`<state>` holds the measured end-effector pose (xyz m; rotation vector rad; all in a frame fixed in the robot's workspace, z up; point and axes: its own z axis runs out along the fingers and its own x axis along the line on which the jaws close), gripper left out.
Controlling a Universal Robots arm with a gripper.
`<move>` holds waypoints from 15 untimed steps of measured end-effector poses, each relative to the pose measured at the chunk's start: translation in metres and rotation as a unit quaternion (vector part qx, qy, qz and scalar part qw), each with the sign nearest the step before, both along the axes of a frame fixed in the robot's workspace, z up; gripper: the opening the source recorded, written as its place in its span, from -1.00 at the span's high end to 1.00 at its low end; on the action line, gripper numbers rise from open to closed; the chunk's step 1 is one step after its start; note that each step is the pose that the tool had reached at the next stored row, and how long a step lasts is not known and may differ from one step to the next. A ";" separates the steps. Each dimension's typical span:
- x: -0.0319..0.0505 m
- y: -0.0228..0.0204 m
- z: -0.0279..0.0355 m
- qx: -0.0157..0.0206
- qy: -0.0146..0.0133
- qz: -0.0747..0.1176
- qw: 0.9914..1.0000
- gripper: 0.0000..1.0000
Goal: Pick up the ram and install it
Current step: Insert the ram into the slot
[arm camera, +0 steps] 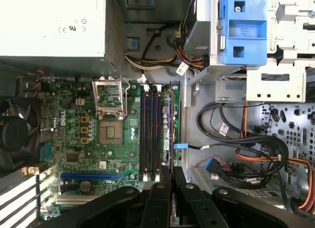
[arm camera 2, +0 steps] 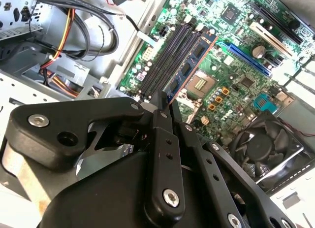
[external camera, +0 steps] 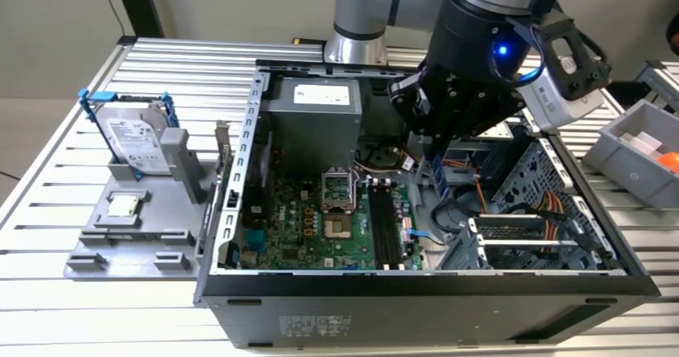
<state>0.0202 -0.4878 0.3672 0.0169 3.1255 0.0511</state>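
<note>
the gripper [arm camera 2: 165,107] is pinched shut on the ram [arm camera 2: 189,65] — a thin stick held on edge well above the board, off to one side of the black slots [arm camera: 150,132], its long axis running along theirs — not yet seated.

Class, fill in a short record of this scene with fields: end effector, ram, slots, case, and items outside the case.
end effector: shut on the ram, above the motherboard
ram: dark bluish stick, held edge-down well above the board, off to one side of the black slots, not yet seated
slots: look empty in both wrist views
case: lying open
outside the case: hard drive in a blue frame, standing in a grey holder, at the exterior view's left
</note>
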 end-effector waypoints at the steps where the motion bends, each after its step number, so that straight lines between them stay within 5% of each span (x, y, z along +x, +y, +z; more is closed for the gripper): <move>1: 0.0000 0.0000 -0.0002 0.000 0.000 0.000 1.000 1.00; 15: 0.0000 0.0003 -0.0078 0.000 0.000 0.000 1.000 1.00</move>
